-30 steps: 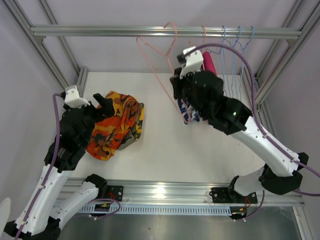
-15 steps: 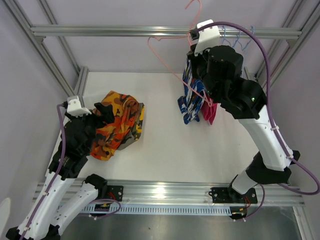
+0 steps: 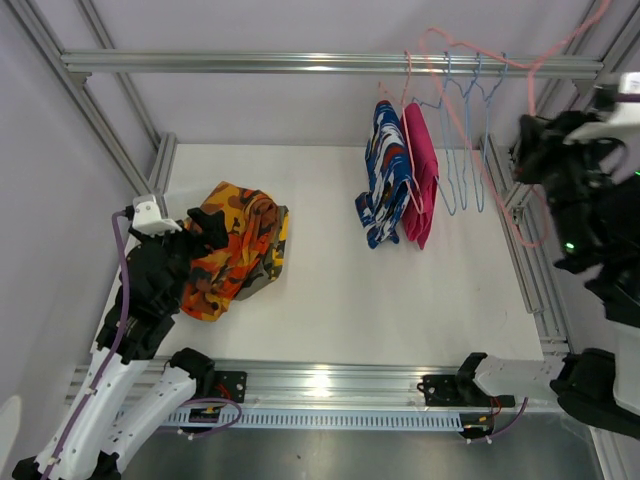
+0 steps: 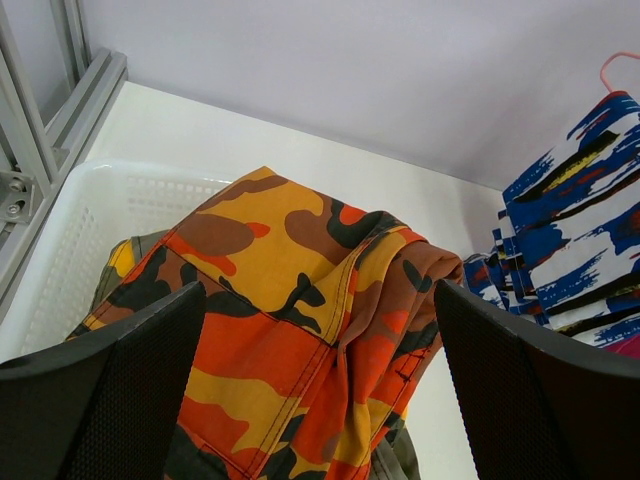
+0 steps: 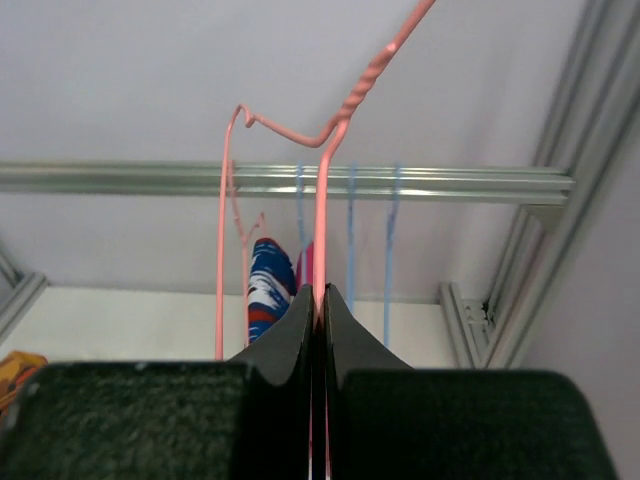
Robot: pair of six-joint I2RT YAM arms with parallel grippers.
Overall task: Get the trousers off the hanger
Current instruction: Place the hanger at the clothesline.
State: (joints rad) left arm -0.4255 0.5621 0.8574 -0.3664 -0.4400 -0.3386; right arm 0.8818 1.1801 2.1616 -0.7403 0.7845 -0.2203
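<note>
Orange camouflage trousers lie heaped in a white basket, with olive cloth showing beneath them. My left gripper hovers open just in front of this heap, its fingers wide on either side. Blue-red-white trousers and magenta trousers hang on hangers from the top rail. At the far right my right gripper is shut on the wire of a bare pink hanger, off the rail and clear of the hanging clothes.
Several empty blue wire hangers hang on the rail right of the magenta trousers. Aluminium frame posts border the white table on both sides.
My right arm has swung from the hanging clothes to the far right, carrying the bare pink hanger. The blue-red-white trousers stay on the rail. The left arm drew back slightly.
</note>
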